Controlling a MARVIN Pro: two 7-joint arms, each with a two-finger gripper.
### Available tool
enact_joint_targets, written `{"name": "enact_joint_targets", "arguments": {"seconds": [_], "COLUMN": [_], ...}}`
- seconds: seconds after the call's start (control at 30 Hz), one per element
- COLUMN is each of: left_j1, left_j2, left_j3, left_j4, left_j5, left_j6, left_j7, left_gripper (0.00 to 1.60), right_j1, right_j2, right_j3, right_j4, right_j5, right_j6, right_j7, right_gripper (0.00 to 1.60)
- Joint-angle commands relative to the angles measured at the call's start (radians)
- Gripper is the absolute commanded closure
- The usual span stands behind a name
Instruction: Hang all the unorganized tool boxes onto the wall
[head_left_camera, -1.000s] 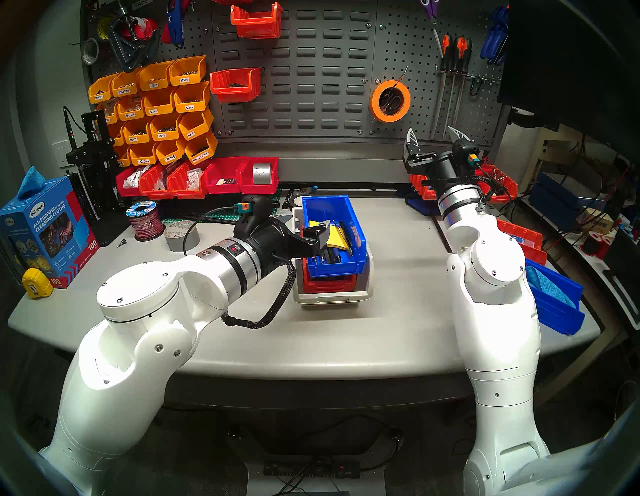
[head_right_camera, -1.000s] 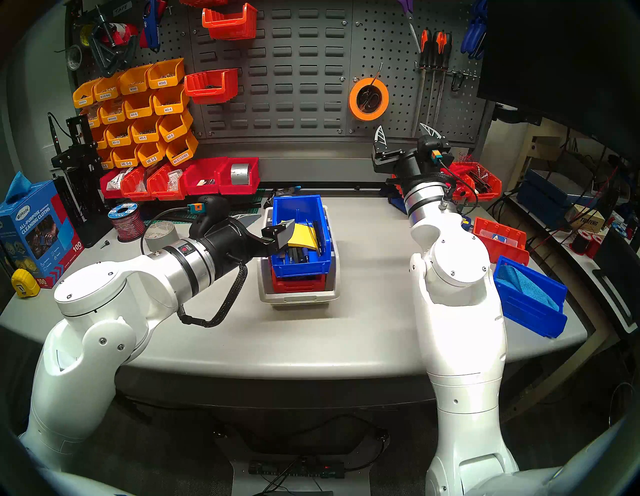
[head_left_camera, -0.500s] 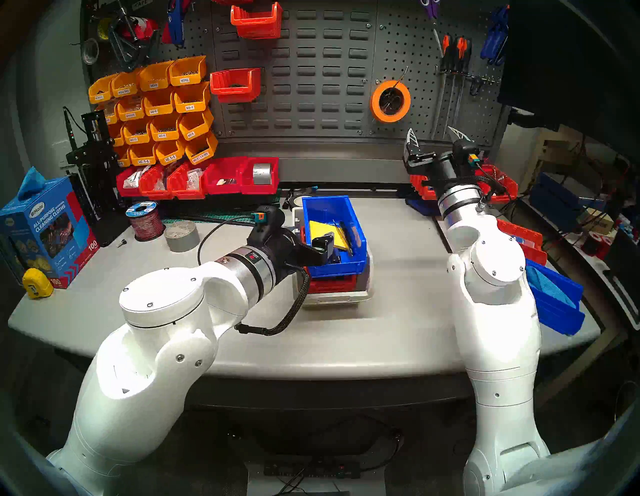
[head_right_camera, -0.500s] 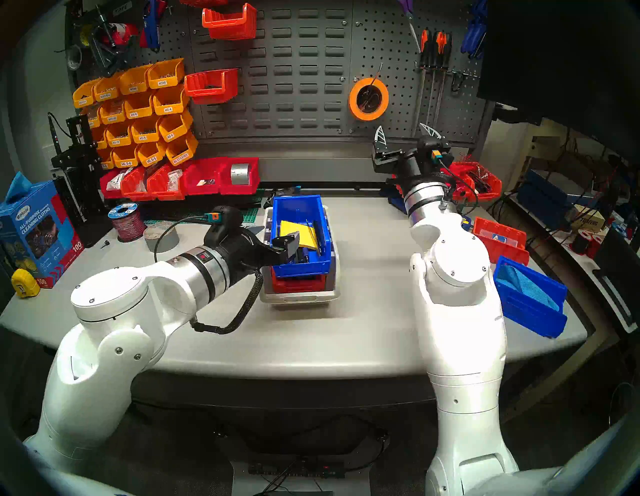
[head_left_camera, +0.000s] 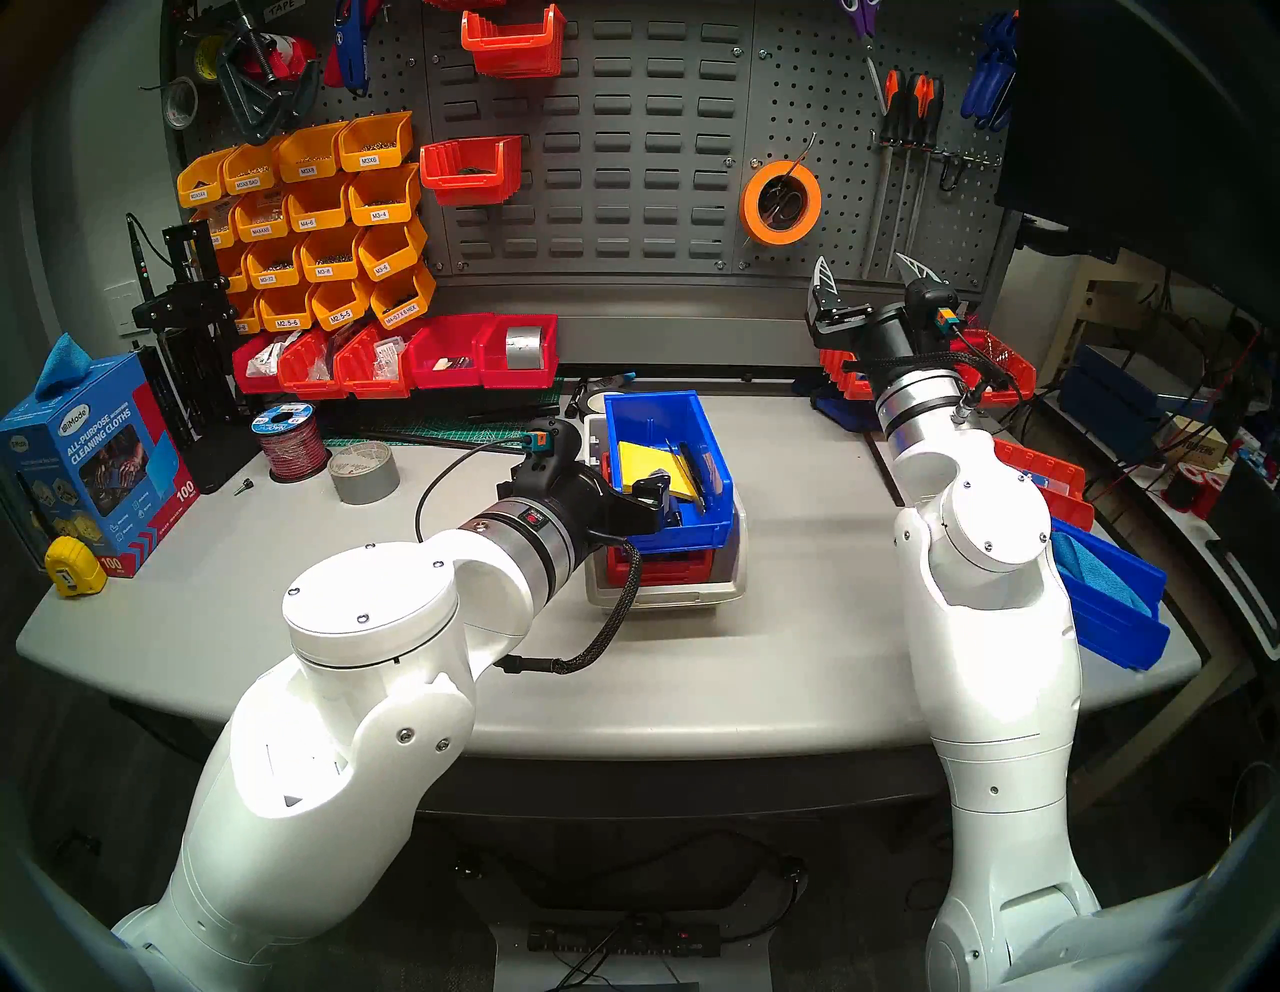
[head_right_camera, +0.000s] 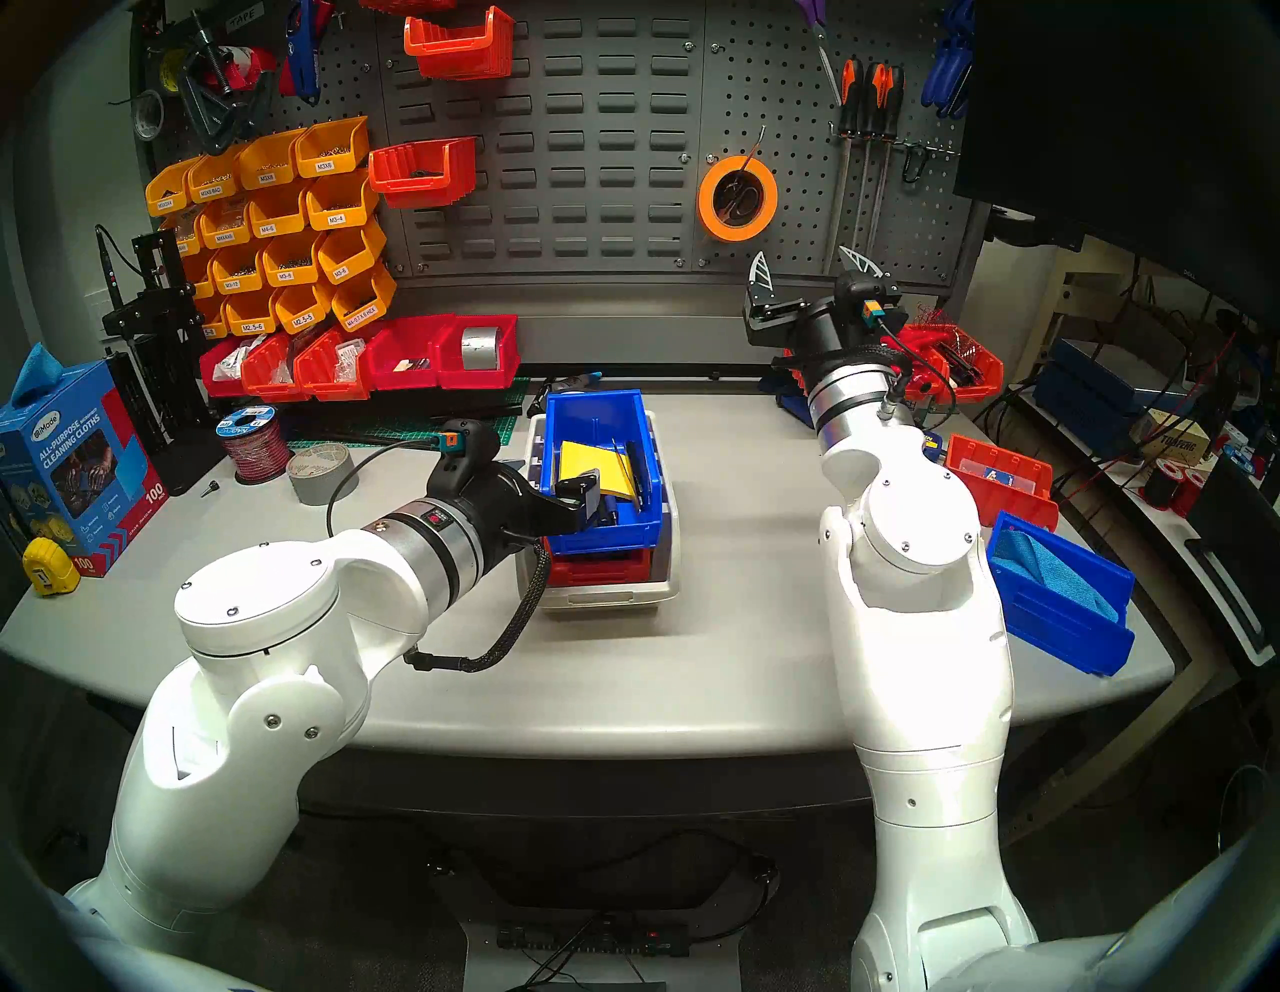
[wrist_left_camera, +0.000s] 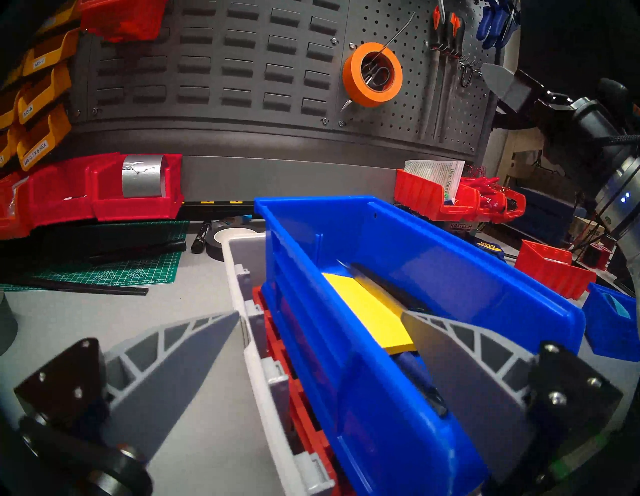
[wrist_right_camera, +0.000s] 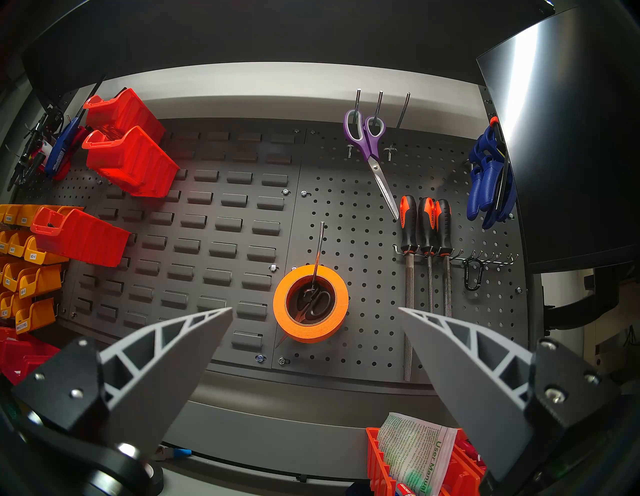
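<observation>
So the three tool boxes are nested in a stack around the middle of the worktop, a bit toward the back edge: blue bin (head_left_camera: 682, 478) on top with a yellow card (head_left_camera: 647, 467) inside, a red-orange bin (head_left_camera: 665, 564) under it, and the beige bin (head_left_camera: 668, 596) at the bottom. The left end effector (head_left_camera: 623, 495) is wide open and straddling the blue bin's left side wall, one finger (wrist_left_camera: 460, 350) inside the bin over the card, the other finger (wrist_left_camera: 180, 350) outside, beside the beige rim. Nothing is gripped yet as far as I can see.

The right end effector (head_left_camera: 869, 273) is also spread open and empty, hanging up near the back right corner, pointed at the wall (head_left_camera: 602, 138).

My take on doing this step well: close on the blue wall only. The outer finger looks like it sits outside the red-orange and beige walls too, so pinching here could catch all three and drag the whole stack. I'd come a bit higher so only the blue rim is between the fingers, then lift straight up to un-nest it. Watch the loose stuff inside, and keep the bin level on the way to the free louvre slots right of the hanging red bins (head_left_camera: 471, 170).
</observation>
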Motion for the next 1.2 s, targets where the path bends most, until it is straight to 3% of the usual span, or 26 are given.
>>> {"name": "enact_joint_targets", "arguments": {"seconds": [0.0,0.1,0.17,0.23,0.3,0.33,0.7,1.17], "left_j1": [-0.028,-0.034,-0.035,-0.039,-0.040,-0.043,-0.057,-0.161], "left_j2": [-0.043,-0.052,-0.054,-0.062,-0.063,-0.068,-0.094,-0.147], "left_j3": [0.021,0.031,0.033,0.039,0.040,0.044,0.047,-0.052], "left_j4": [-0.010,-0.010,-0.010,-0.010,-0.010,-0.010,-0.010,-0.010], "left_j5": [0.023,0.032,0.034,0.041,0.042,0.045,0.049,0.012], "left_j6": [0.004,0.010,0.012,0.018,0.019,0.023,0.025,0.000], "left_j7": [0.050,0.072,0.078,0.098,0.101,0.112,0.143,0.125], "left_gripper": [0.57,0.95,1.02,1.26,1.29,1.59,1.60,1.60], "right_j1": [0.004,0.004,0.004,0.004,0.004,0.004,0.004,0.004], "right_j2": [0.000,0.000,0.000,0.000,0.000,0.000,0.000,0.000], "right_j3": [0.000,0.000,0.000,0.000,0.000,0.000,0.000,0.000], "right_j4": [-0.012,-0.012,-0.012,-0.012,-0.012,-0.012,-0.012,-0.011], "right_j5": [0.000,0.000,0.000,0.000,0.000,0.000,0.000,0.000], "right_j6": [-0.002,-0.002,-0.002,-0.002,-0.002,-0.002,-0.002,-0.002], "right_j7": [0.000,0.000,0.000,0.000,0.000,0.000,0.000,0.000], "right_gripper": [0.00,0.00,0.00,0.00,0.00,0.00,0.00,0.00]}}
